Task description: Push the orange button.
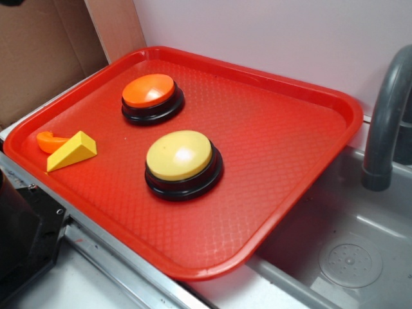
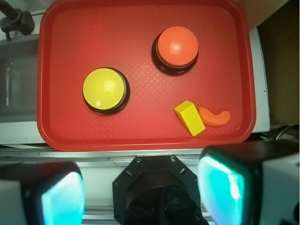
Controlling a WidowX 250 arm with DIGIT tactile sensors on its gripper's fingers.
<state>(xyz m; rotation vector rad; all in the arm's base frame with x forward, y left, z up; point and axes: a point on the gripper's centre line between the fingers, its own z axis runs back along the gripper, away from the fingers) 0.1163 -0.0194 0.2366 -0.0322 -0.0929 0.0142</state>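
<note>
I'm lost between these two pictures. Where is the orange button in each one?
Exterior view: the orange button sits toward the tray's upper left, behind the yellow button.
Wrist view: it is at upper right, to the right of and above the yellow button.
Shared landmark: the yellow wedge block touching the small orange curved piece; it lies at far left in the exterior view, lower right in the wrist view.

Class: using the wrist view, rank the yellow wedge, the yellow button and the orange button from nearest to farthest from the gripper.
Gripper sits at the bottom edge, open.
1. Yellow wedge, lower right of the tray.
2. Yellow button, left of centre.
3. Orange button, upper right, farthest.
</note>
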